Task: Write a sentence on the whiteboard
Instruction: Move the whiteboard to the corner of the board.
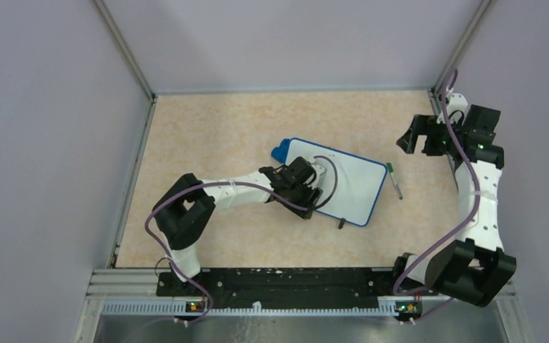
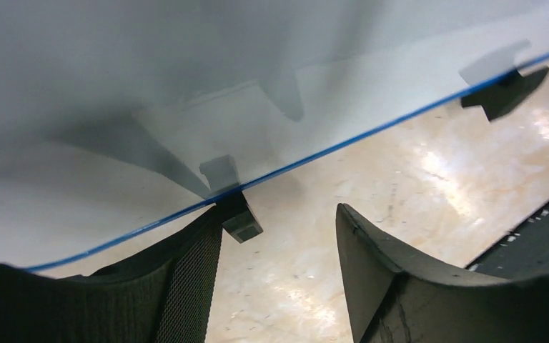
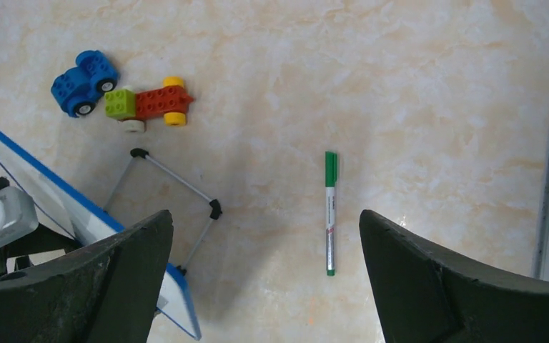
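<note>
The whiteboard [image 1: 354,187] sits mid-worktop [image 1: 214,128], its long axis running left to right with the right end slanting toward me. Its white face points up and shows no writing that I can see, and it looks propped on a wire stand [image 3: 175,180], which I judge is why its rim rides above the surface. My left tool [image 2: 279,214] is at its near left edge, jaws partly apart and gripping nothing, one finger beside a black foot [image 2: 241,218], probably to steady it, while my right tool [image 3: 264,221] hangs wide open over the green marker [image 3: 330,211] lying just right of the board, placed for a pickup.
</note>
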{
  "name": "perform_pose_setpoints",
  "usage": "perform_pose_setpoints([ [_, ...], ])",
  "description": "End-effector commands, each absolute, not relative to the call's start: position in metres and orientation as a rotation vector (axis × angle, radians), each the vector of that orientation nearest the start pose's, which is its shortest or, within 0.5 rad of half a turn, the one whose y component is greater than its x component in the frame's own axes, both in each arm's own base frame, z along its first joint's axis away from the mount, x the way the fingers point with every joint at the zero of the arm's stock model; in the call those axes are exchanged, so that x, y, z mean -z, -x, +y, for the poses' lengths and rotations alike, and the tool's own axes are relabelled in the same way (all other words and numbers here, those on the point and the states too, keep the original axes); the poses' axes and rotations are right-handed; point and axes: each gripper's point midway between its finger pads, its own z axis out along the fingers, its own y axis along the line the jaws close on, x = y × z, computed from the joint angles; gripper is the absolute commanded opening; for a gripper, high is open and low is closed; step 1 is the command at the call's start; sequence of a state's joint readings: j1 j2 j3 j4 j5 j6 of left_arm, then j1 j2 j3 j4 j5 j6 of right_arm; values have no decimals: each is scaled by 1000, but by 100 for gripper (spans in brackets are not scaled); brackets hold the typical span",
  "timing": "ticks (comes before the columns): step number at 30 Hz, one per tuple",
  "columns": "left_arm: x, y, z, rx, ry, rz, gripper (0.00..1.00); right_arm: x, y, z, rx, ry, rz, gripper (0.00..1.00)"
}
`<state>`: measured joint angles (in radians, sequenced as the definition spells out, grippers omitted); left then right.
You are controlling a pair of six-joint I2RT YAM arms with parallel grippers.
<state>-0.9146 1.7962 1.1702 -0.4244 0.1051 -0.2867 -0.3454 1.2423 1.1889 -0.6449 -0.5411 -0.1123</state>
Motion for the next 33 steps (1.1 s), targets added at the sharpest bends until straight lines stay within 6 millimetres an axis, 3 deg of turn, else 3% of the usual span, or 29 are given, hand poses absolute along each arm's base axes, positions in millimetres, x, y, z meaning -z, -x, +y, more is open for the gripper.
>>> perform_pose_setpoints([
  [1, -67, -220, -384, 750, -920, 2459, 66, -277, -316, -22, -311, 173, 2104, 99],
  [8, -82, -221, -411, 860, -968, 2389, 72, -279, -276, -9, -309, 282, 2172, 98],
  [15, -115, -217, -389, 871, -994, 2376, 75, -252, -238, 9, -396, 412, 2302, 89],
  [19, -134, -214, -378, 910, -970, 2386, 74, -241, -226, 34, -422, 498, 2358, 84],
  [27, -205, -279, -336, 1026, -647, 2311, 74, -221, -222, 93, -511, 640, 2390, 80],
  [31, -256, -309, -313, 953, -559, 2197, 73, -225, -221, 138, -611, 731, 2312, 79],
  [33, -286, -334, -289, 919, -442, 2140, 74, -226, -229, 157, -569, 661, 2289, 69],
])
